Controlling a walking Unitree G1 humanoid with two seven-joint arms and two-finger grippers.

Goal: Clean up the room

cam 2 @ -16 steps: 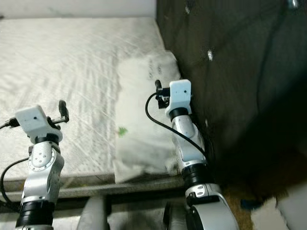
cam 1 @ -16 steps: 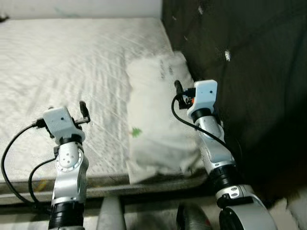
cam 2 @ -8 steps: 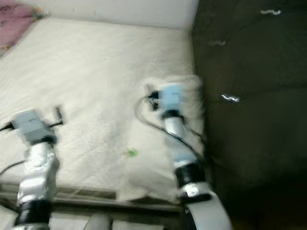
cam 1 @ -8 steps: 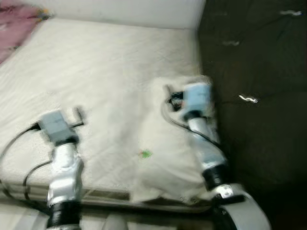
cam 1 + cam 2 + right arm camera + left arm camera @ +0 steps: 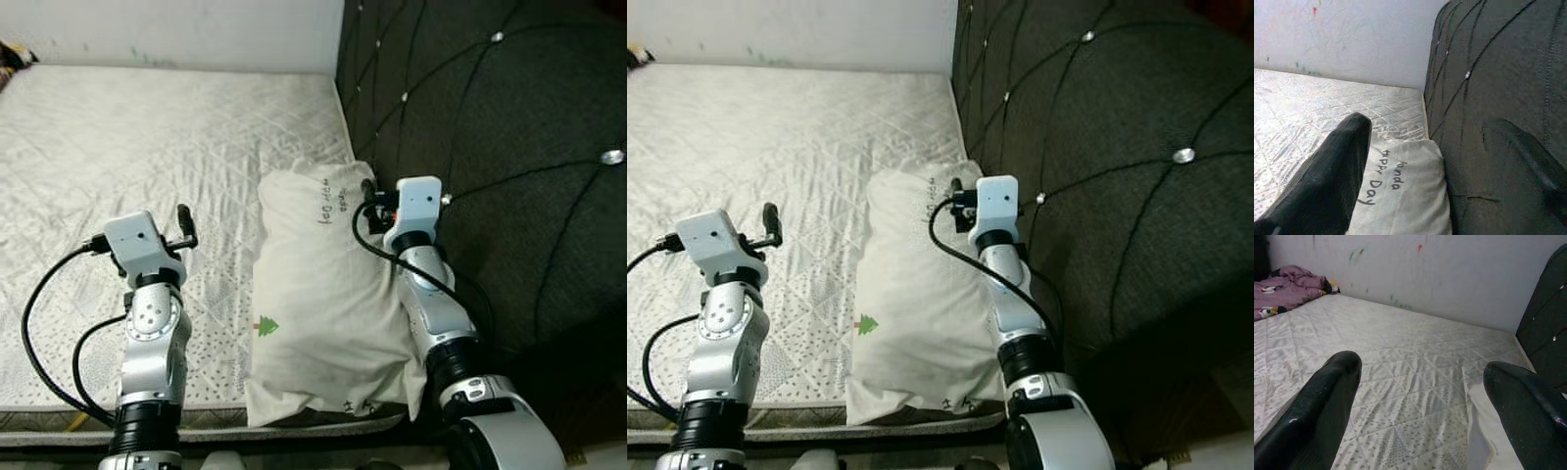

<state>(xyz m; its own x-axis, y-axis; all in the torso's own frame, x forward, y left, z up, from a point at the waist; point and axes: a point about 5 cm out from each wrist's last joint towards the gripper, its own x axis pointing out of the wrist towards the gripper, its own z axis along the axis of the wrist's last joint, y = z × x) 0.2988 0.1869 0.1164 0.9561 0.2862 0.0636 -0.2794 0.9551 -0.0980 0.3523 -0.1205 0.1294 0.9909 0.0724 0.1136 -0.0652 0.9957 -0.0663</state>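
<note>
A white pillow (image 5: 313,294) with a small green tree print and dark handwriting lies on the quilted white mattress (image 5: 147,127), pushed against the dark tufted headboard (image 5: 490,127). My right gripper (image 5: 369,193) hovers over the pillow's far end beside the headboard, open, with nothing between its fingers (image 5: 1337,166). My left gripper (image 5: 184,227) is held over the bare mattress to the left of the pillow, also open and empty (image 5: 1422,377). In the right wrist view the pillow (image 5: 1400,196) lies just below the fingers.
A heap of pink clothes (image 5: 1288,279) lies at the mattress's far left corner by the white wall (image 5: 1449,269). The mattress's front edge (image 5: 59,416) runs just before me. The headboard walls off the right side.
The whole picture swung and blurred half a second ago, then settled: the camera moved. Both arms have risen and shifted a little over the mattress and pillow.
</note>
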